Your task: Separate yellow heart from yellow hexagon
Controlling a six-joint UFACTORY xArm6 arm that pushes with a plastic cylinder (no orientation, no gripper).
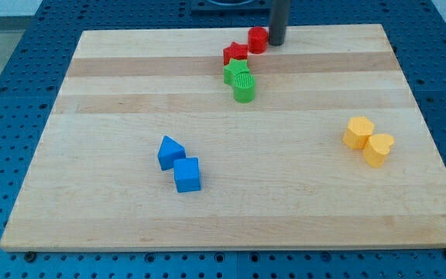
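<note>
The yellow hexagon and the yellow heart lie touching each other at the view's right side of the wooden board. The heart is to the lower right of the hexagon. My tip is at the view's top centre, right beside a red cylinder. It is far from both yellow blocks, up and to their left.
A red star-like block sits left of the red cylinder. Two green blocks lie just below it. A blue triangle and a blue cube lie at the lower left of centre.
</note>
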